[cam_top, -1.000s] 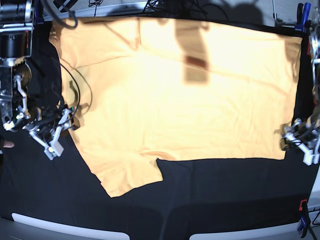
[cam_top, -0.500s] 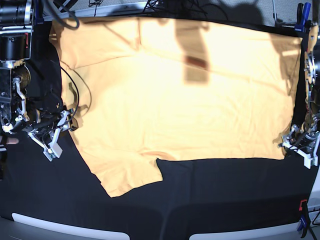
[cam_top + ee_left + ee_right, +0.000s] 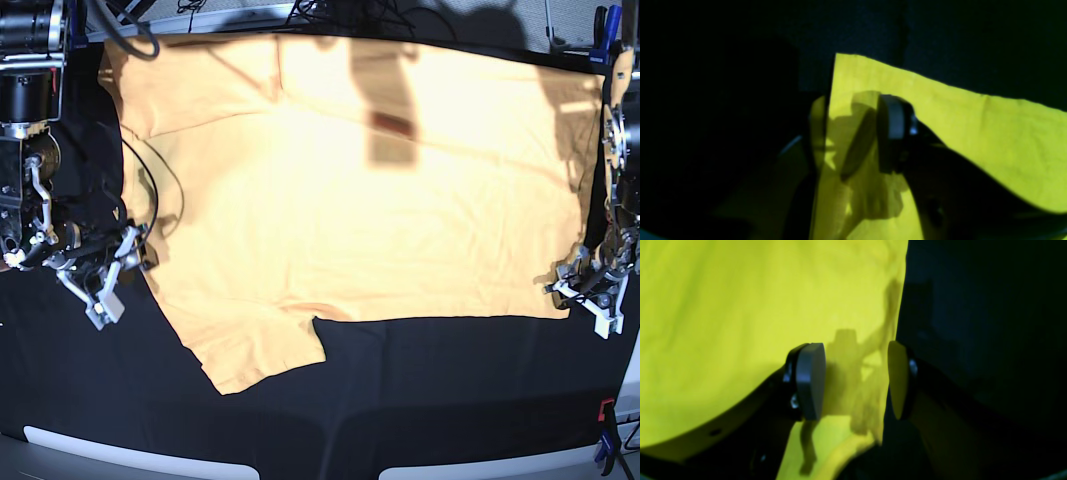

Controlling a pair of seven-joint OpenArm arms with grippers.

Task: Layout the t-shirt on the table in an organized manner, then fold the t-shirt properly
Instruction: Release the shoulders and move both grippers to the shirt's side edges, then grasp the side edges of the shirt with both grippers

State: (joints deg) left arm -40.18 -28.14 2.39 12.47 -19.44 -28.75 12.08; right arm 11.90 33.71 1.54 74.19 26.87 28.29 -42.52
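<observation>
1. The big pale orange-yellow cloth t-shirt (image 3: 350, 190) lies spread flat on the wide black cloth table (image 3: 450, 400).
2. The left gripper (image 3: 853, 133) straddles the shirt's corner; I cannot tell if it pinches. It might slip off.
3. The right gripper (image 3: 856, 380) is spread wide at the shirt's edge and might grab table cloth too.

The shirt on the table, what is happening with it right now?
A two-armed robot is working on a pale orange shirt spread flat on a black table. The left hand sits at the hem corner, its fingers on either side of the cloth edge; whether it grips yet is unclear. The right hand is open at the opposite edge, near the sleeve, with one finger over the cloth and the other over the table. No fold has been made yet.
</observation>
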